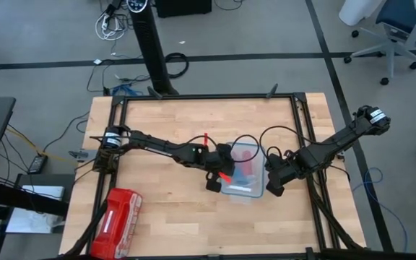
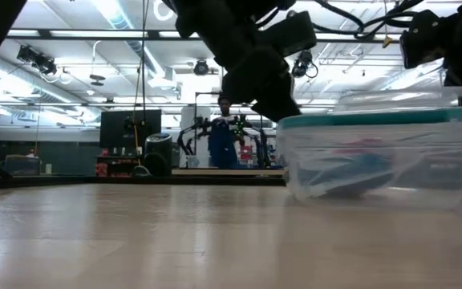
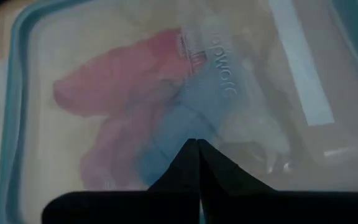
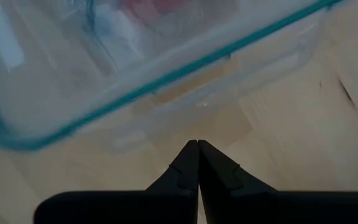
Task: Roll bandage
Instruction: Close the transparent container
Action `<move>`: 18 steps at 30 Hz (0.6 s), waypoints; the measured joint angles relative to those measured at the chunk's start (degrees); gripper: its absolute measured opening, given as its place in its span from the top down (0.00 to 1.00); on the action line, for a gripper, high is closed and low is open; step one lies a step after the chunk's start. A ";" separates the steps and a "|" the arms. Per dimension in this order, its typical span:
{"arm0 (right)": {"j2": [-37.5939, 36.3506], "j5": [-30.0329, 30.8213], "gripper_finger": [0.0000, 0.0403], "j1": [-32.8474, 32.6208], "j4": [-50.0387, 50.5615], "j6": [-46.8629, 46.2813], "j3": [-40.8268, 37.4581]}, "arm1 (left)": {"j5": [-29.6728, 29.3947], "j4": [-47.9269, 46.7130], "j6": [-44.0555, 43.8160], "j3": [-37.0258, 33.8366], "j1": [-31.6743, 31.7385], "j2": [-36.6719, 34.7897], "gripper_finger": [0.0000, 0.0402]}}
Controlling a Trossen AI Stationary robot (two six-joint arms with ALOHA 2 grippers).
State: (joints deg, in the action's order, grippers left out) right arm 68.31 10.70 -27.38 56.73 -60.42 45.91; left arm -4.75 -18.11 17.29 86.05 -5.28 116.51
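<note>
Lidded clear plastic container [image 1: 245,189] on pale wood-plank table [image 1: 179,224], both grippers pressed close around it.

Inside, seen dimly through the frosted teal-rimmed lid [image 3: 166,74]: one bandage [image 3: 185,118], soft bright blue fabric bunched beside red-pink fabric rolls [image 3: 117,87], count unclear. Left gripper [image 3: 198,149] just above the lid, jaws closed, holding nothing. Right gripper [image 4: 197,149] beside the container's wall, jaws closed, holding nothing. One red zip pouch [image 1: 118,220] well apart, near the table's edge.

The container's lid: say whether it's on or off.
On. The teal-rimmed lid covers the container; the bandage shows blurred through it.
</note>
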 joint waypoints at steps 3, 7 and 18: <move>-0.07 -0.18 0.99 -0.02 -2.23 0.52 0.00 | -1.81 -2.93 -1.60 0.08 0.50 -0.12 1.00; -0.04 0.17 0.99 -0.15 -5.96 1.86 0.00 | -1.60 -3.72 -2.75 0.04 1.06 -0.09 1.00; 5.92 10.05 0.99 -1.00 -10.09 4.66 -0.02 | -0.88 -4.31 -2.71 -0.09 1.22 0.06 1.00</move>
State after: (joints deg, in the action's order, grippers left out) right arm 74.23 20.75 -28.38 46.64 -55.76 45.89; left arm -5.63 -22.42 14.59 85.96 -4.05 116.56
